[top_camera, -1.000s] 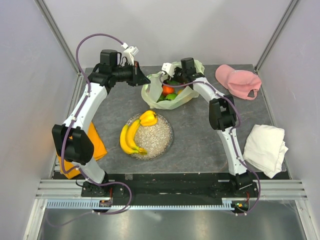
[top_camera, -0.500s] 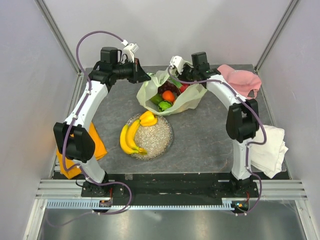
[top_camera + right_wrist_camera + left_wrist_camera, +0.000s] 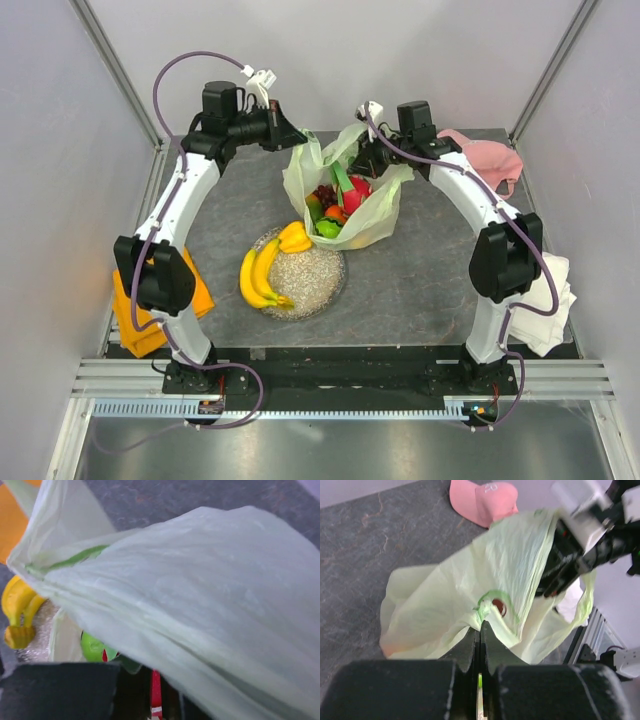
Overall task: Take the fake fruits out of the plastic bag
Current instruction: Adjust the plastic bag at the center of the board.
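The plastic bag hangs lifted and stretched between my two grippers, its mouth pulled open. Inside it show dark red grapes, a red dragon fruit, an orange and a green fruit. My left gripper is shut on the bag's left edge. My right gripper is shut inside the bag's mouth; the film drapes over its jaws. A green fruit peeks out beneath. A banana bunch and a yellow fruit lie on the speckled plate.
A pink cap lies at the back right, close behind the right arm. A white folded cloth sits at the right edge, and an orange cloth at the left, by the left arm.
The right gripper has closed and risen. Both arms have raised the bag, pulling its mouth open so more fruits show.
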Tool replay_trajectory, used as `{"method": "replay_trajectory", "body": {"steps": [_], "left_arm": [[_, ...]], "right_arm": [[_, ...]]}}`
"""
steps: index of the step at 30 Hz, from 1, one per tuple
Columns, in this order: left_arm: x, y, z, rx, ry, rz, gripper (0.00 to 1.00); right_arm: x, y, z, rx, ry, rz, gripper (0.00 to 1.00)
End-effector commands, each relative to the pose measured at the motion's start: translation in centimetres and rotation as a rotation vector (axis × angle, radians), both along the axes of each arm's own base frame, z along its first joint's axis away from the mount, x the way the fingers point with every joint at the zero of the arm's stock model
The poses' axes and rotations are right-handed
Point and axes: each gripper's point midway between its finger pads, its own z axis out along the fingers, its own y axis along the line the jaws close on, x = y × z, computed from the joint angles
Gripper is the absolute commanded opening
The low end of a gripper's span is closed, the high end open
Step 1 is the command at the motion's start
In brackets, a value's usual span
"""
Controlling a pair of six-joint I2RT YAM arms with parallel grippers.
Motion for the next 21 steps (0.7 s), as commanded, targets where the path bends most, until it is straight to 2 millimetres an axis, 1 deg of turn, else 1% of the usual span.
{"method": "replay_trajectory", "body": {"steps": [1, 2, 3, 4, 5, 6, 7, 8, 9, 10, 11, 12, 13, 14, 15, 16, 17, 18, 19, 20, 21], "left_arm": [[2.5, -0.9, 3.8, -0.091, -0.067, 0.038, 0.02], [3.1, -0.8, 4.9, -0.097, -0.096, 0.059, 0.02], [3.7, -0.7, 5.4, -0.109, -0.1, 0.089, 0.02], [4.1, -0.8, 6.0, -0.122, -0.111, 0.096, 0.02], [4.5, -0.9, 6.9, -0.144, -0.138, 0.102, 0.02], [4.7, -1.0, 7.3, -0.173, -0.118, 0.112, 0.02], [4.9, -1.2, 7.8, -0.191, -0.119, 0.115, 0.02], [5.5, -1.3, 7.6, -0.201, -0.119, 0.129, 0.02], [5.7, -1.6, 7.5, -0.21, -0.107, 0.131, 0.02], [5.9, -1.9, 8.0, -0.214, -0.121, 0.13, 0.02], [6.8, -2.2, 7.0, -0.208, -0.108, 0.14, 0.01], [7.1, -2.4, 7.2, -0.212, -0.117, 0.143, 0.02], [7.4, -2.9, 7.6, -0.219, -0.133, 0.14, 0.02], [7.8, -3.2, 7.3, -0.218, -0.136, 0.141, 0.02], [8.1, -3.6, 7.6, -0.22, -0.155, 0.137, 0.02], [8.0, -4.2, 8.9, -0.228, -0.194, 0.129, 0.02], [8.1, -4.3, 9.5, -0.226, -0.223, 0.133, 0.02], [8.3, -4.7, 9.6, -0.228, -0.238, 0.131, 0.02], [8.0, -5.3, 10.8, -0.238, -0.271, 0.12, 0.02], [8.1, -5.4, 11.1, -0.232, -0.291, 0.124, 0.02], [8.0, -5.5, 11.3, -0.231, -0.299, 0.124, 0.02]], "right_arm": [[-2.5, 1.1, 1.4, 0.095, 0.064, 0.064, 0.1], [-2.9, 0.7, 0.8, 0.049, 0.033, 0.069, 0.1], [-3.1, 0.3, 0.3, 0.013, 0.012, 0.059, 0.1], [-3.9, -0.6, -0.8, -0.034, 0.008, 0.032, 0.1], [-4.4, -0.9, -1.2, -0.06, -0.019, 0.044, 0.1], [-5.1, -1.3, -0.8, -0.072, -0.044, 0.041, 0.1], [-5.7, -1.7, -1.9, -0.095, -0.032, 0.036, 0.1], [-6.1, -1.7, -1.6, -0.099, -0.049, 0.041, 0.1], [-6.4, -1.9, -0.3, -0.091, -0.085, 0.037, 0.1], [-6.2, -2.0, 0.6, -0.085, -0.108, 0.022, 0.1], [-5.9, -2.0, 2.0, -0.074, -0.148, 0.008, 0.1], [-5.8, -2.1, 3.4, -0.057, -0.17, -0.002, 0.1], [-5.4, -2.0, 5.6, -0.032, -0.21, -0.008, 0.1], [-5.2, -2.1, 6.8, -0.009, -0.223, -0.008, 0.11], [-4.8, -2.2, 7.7, 0.01, -0.219, -0.024, 0.11], [-4.2, -2.5, 9.5, 0.028, -0.252, -0.038, 0.11], [-3.5, -3.1, 10.1, 0.028, -0.268, -0.062, 0.11], [-2.8, -3.4, 10.0, 0.02, -0.275, -0.076, 0.11], [-2.0, -4.1, 10.6, 0.008, -0.312, -0.086, 0.11], [-1.5, -4.4, 10.5, -0.001, -0.321, -0.09, 0.1], [-0.9, -4.6, 9.9, -0.014, -0.318, -0.096, 0.11]]}}
